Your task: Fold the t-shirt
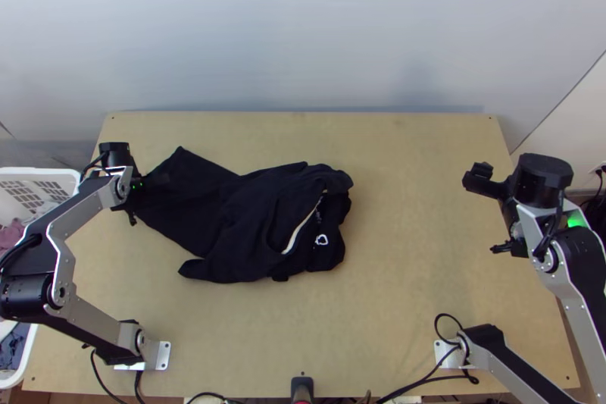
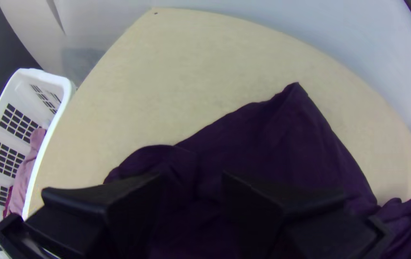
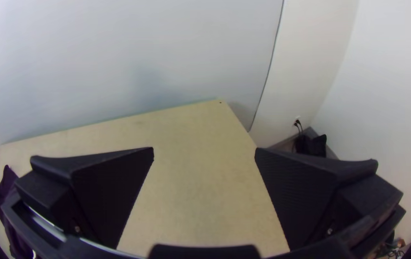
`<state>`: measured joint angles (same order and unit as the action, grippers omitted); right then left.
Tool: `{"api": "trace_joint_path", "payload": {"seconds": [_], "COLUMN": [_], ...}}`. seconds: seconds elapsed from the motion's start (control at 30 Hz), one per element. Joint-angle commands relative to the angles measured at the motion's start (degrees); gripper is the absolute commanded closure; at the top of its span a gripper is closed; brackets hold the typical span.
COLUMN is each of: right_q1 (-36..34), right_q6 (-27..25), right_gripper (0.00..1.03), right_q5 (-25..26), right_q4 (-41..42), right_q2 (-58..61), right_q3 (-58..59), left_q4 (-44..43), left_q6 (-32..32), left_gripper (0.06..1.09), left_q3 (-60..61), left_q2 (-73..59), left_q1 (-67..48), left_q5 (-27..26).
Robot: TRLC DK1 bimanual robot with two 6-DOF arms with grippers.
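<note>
A black garment (image 1: 246, 214) lies rumpled on the bench (image 1: 409, 267), left of centre, without neat folds; smoothing and folding apparently all remain. The left gripper (image 2: 193, 180) is parted over the cloth; the right gripper (image 3: 204, 151), also open, is well away.

1. Top view: looks steeply down from high over the table's (image 1: 409, 328) six o'clock edge, farthest off.
2. Left wrist view: faces twelve from ten o'clock, tilted down close above dark cloth (image 2: 282, 139); shares ten o'clock corner (image 2: 156, 15) and nine o'clock basket (image 2: 47, 76) with top view.
3. Right wrist view: faces back wall (image 3: 119, 57) from near three o'clock, at a shallower slant; shares two o'clock corner (image 3: 218, 106) with top view.
</note>
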<state>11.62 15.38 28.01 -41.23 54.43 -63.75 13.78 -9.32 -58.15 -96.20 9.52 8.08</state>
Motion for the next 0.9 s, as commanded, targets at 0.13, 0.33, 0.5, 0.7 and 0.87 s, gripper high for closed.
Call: {"api": "trace_joint_path", "payload": {"seconds": [0.13,0.33,0.5,0.7,0.87], "right_q1": [-0.1,-0.02,0.51,2.09,2.88], "right_q6": [-0.08,-0.08,-0.08,0.0,0.0], "right_gripper": [0.05,0.05,0.05,0.05,0.05], "right_q5": [0.03,0.03,0.03,0.03,0.03], "right_q4": [-0.34,-0.25,0.01,0.28,0.36], "right_q2": [-0.21,0.15,1.2,2.87,3.92], "right_q3": [-0.15,-0.33,-0.94,-1.91,-2.79], "left_q4": [-2.36,5.12,9.95,12.67,11.8], "left_q6": [1.76,0.8,-1.31,-2.81,-2.72], "left_gripper": [1.05,1.05,1.05,1.05,1.05], "left_q3": [-0.21,-6.36,-15.85,-29.39,-38.71], "left_q2": [1.55,9.02,15.17,16.05,14.03], "left_q1": [0.33,2.79,7.97,17.99,31.17], "left_q5": [0.45,0.27,0.19,0.45,0.54]}}
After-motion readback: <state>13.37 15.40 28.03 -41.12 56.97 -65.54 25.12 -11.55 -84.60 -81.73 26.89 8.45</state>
